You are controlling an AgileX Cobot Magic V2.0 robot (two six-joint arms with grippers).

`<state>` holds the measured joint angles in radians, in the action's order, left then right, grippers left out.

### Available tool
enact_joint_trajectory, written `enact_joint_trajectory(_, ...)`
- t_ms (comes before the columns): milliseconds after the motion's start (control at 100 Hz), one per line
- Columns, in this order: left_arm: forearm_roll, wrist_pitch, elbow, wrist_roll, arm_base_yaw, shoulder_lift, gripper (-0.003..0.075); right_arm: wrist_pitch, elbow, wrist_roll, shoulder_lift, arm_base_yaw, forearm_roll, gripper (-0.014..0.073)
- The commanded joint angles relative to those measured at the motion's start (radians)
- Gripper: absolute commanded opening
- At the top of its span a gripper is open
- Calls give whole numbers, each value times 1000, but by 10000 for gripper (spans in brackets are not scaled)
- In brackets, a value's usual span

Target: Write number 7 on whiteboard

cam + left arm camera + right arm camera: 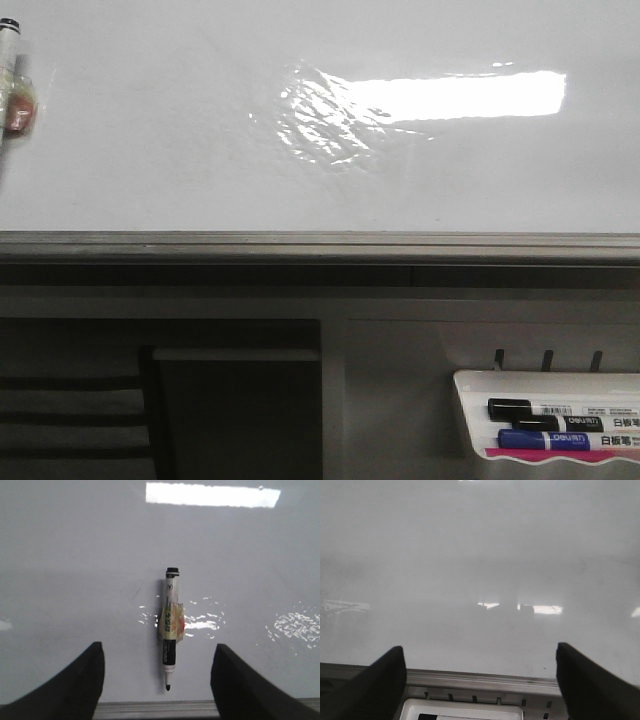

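The whiteboard (200,130) fills the upper half of the front view, glossy white with a wrinkled shiny patch (320,120) and a grey frame edge (320,245). No number 7 is in view on it. A black marker (171,625) wrapped in yellowish tape sits against the board, uncapped tip toward the frame; it also shows at the far left as the marker (10,90). My left gripper (159,647) is open, its fingers (85,680) apart on either side of the marker's tip end and not touching it. My right gripper (480,648) is open and empty over the whiteboard (480,580) near its frame.
A small white marker tray (470,400) hangs below the frame at the right, holding a black marker (540,410) and a blue marker (545,440); the tray (465,711) also shows under my right gripper. A faint short stroke (136,594) marks the board beside the taped marker.
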<state>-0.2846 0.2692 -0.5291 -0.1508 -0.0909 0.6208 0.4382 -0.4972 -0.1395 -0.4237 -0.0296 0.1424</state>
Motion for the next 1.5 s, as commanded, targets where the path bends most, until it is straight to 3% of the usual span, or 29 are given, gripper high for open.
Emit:
enact_joint_trajectory(0, -15, -63, -32, -1, -6, 70, 404, -85, -34, -12, -13, -6, 5, 551)
enact_joint_trajectory(270, -15, -116, -37, -1, -19, 301, 398, -85, -34, -12, -13, -6, 7, 551)
enact_joint_trajectory(540, 19, -296, -37, -1, -147, 461, 398, -87, -34, -12, -13, -6, 7, 551)
enact_joint_trajectory(780, 19, -435, -40, -1, -150, 559, 398, -87, -34, -12, -13, -6, 7, 551)
enact_joint_trajectory(1000, 20, -452, -74, -1, -150, 633, 391, -87, -34, -12, -13, -6, 7, 551)
enact_joint_trajectory(1490, 21, -467, -87, -1, -150, 661, 120, -87, -34, -12, -13, -6, 7, 551)
